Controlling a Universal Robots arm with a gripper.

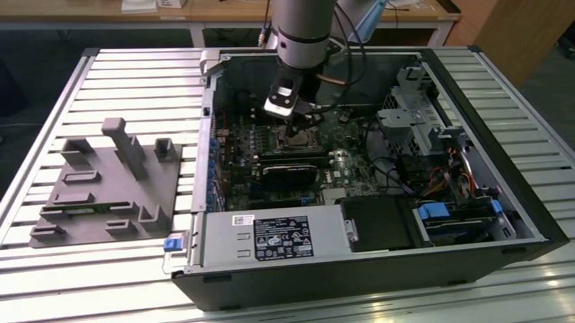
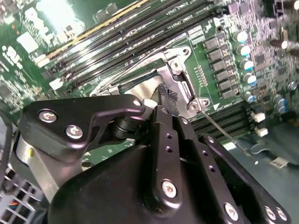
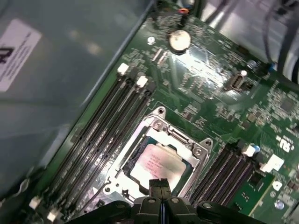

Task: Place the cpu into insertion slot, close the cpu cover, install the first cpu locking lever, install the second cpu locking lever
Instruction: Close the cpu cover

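CPU (image 3: 158, 164) sits flat inside the insertion slot (image 1: 295, 140), pale face up. In the first wrist view I see the cpu cover (image 3: 180, 139) lying as a silvery frame around it, so I judge that the chip is seated and the plate is down over its edges. The gripper (image 3: 160, 183) hangs right over the slot's near edge with its fingertips pressed together and nothing between them. That narrow, pointed shape suits pushing on something slim at the slot better than carrying a part. The first wrist view gives me the chip's face, the cover's window and the long memory slots (image 3: 107, 126) running beside the slot. It does not give me the locking hardware clearly. In the second wrist view the gripper's own black body blocks most of the chip, but a thin metal rod (image 2: 223, 132) reaches out from one corner of the slot across the board. I take this rod for a locking lever. It looks free rather than tucked under a catch, though I cannot be sure from this angle. The exterior view adds what neither wrist camera has: the arm comes down steeply into the open computer case (image 1: 503, 202), with the gripper just above the slot.
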